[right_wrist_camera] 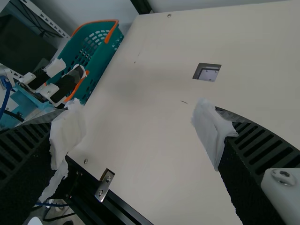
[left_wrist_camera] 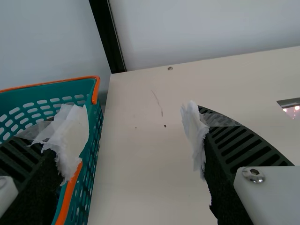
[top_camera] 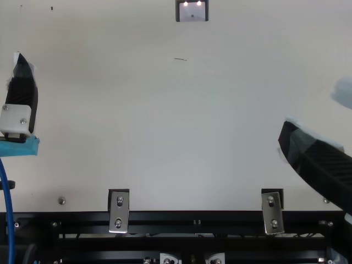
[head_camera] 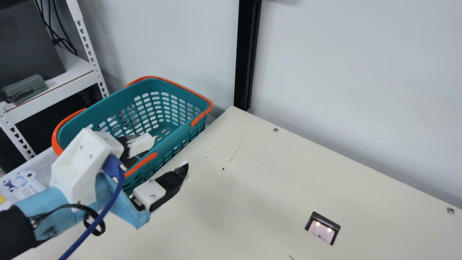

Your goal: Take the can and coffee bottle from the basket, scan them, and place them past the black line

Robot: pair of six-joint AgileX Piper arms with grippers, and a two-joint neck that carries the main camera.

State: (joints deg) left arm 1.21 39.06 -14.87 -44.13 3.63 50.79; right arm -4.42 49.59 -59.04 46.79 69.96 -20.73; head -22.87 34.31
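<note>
Left tool (head_camera: 168, 153) parted, holding nothing; basket (head_camera: 177, 136) under one finger, surface (head_camera: 252, 180) under the other. Right tool (right_wrist_camera: 137, 107) likewise spread, unloaded. Can and coffee bottle: position cannot be told. Risk: if left tool descends or closes here, it may pinch the basket wall. Frayed padding (left_wrist_camera: 71, 136) on its fingertips may snag or let the can slip.
</note>
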